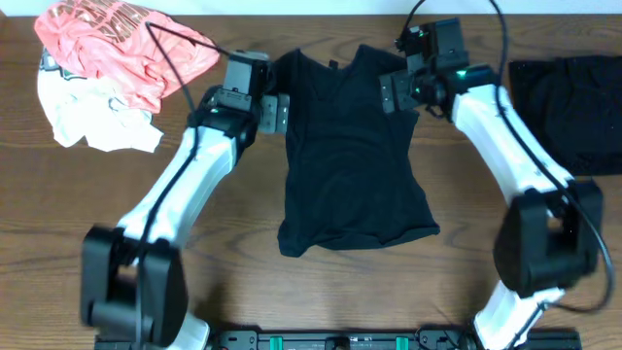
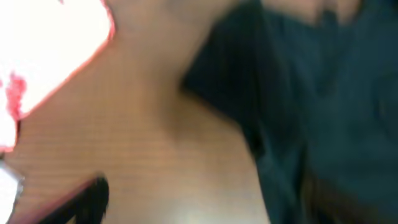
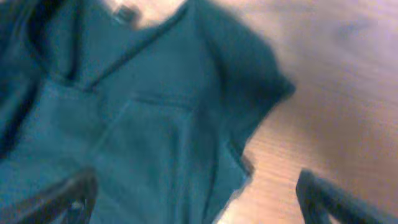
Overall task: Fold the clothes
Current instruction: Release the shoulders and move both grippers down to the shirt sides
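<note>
The spread shirt point(image 1: 350, 156) is plain black, the crumpled shirt point(image 1: 121, 44) coral-pink with pale print, the surface point(image 1: 389, 292) brown wood-grain.

You will find no text, number or brand here that can be read. The coral-pink shirt point(image 1: 121, 49) carries a pale print point(image 1: 97, 14) on its upper part, but in the overhead view its marks are too small and too creased to make out as letters. The black shirt point(image 1: 350, 156) has a small label point(image 3: 124, 11) at the inside of the neck; in the right wrist view it is only a blurred dark patch, so you cannot read it.
</note>
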Motion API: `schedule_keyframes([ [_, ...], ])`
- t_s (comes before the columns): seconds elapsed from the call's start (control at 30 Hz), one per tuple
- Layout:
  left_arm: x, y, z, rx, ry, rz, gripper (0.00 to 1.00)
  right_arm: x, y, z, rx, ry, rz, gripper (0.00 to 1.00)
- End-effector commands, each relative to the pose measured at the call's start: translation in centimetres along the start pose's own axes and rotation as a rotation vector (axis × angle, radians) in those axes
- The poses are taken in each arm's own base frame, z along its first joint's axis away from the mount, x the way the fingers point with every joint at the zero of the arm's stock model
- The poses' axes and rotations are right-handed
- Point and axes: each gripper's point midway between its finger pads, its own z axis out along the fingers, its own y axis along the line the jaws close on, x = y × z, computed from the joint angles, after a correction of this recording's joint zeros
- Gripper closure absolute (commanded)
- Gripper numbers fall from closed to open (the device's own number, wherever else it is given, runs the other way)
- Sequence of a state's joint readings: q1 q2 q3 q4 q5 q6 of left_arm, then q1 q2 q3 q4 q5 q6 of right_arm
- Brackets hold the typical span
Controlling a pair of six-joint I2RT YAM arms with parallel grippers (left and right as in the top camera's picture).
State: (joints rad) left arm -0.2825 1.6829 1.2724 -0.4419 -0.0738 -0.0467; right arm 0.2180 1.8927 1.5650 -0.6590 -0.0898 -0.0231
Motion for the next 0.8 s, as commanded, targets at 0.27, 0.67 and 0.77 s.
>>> schedule_keyframes([
  [0.27,8.0,-2.8,-7.0,0.229,0.325,-0.021,0.02,8.8,1.7,-5.1,-0.075,0.342,0.125,0.02],
  [0.67,16.6,-3.2,-7.7,0.229,0.624,-0.095,0.06,19.1,2.3,-3.7,-0.084,0.630,0.194,0.12],
  [0.77,17.6,-3.5,-7.6,0.230,0.646,-0.078,0.07,20.3,2.3,-3.6,-0.083,0.661,0.198,0.17],
])
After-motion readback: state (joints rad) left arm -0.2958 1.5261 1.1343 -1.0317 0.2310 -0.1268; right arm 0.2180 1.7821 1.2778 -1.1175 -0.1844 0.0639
